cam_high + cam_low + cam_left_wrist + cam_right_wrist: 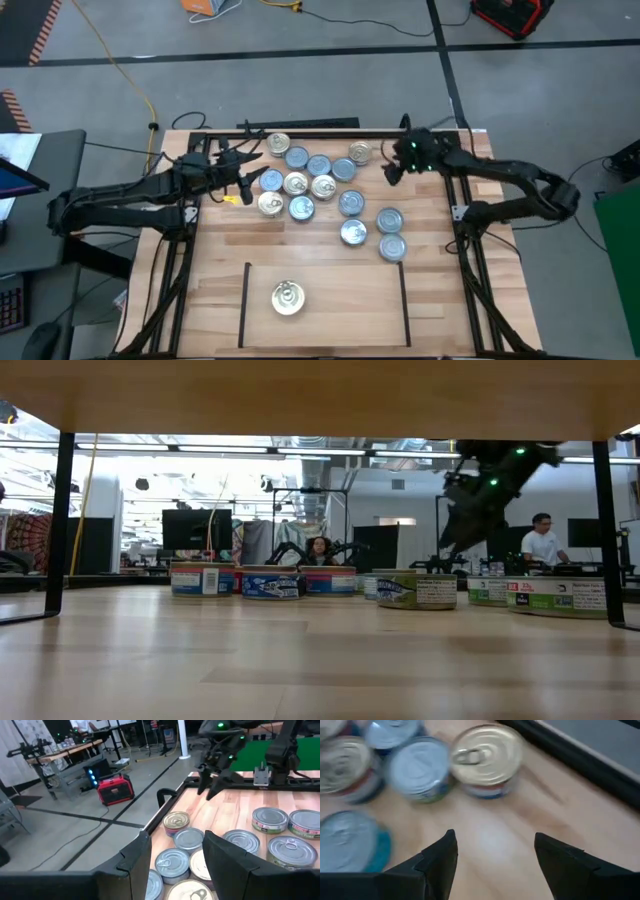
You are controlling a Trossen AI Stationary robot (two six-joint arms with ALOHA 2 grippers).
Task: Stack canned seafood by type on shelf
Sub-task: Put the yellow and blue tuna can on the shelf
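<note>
Both claws hung empty over the far half of the table. Right claw (393,168) hovered with its fingers (440,857) spread apart above bare wood, just short of a gold-topped tin (487,760) with a pull ring and a pale band round its side. Left claw (243,180) hovered at the left edge of the cluster of tins (325,190), its fingers (132,862) also parted, with nothing between them and silver lids showing below. The tins were small, flat and round, each lid ringed and some fitted with a pull tab; most had silver tops, several with blue sides, and a few had gold tops. About 14 of them lay loosely grouped across the far middle of the table, some touching, with 4 trailing toward the right side. From table height their sides showed printed labels in blue, green and red. 1 gold-topped tin (288,297) sat alone inside the shelf (350,290), a patch of light planks bounded by thin black lines at the near edge.
</note>
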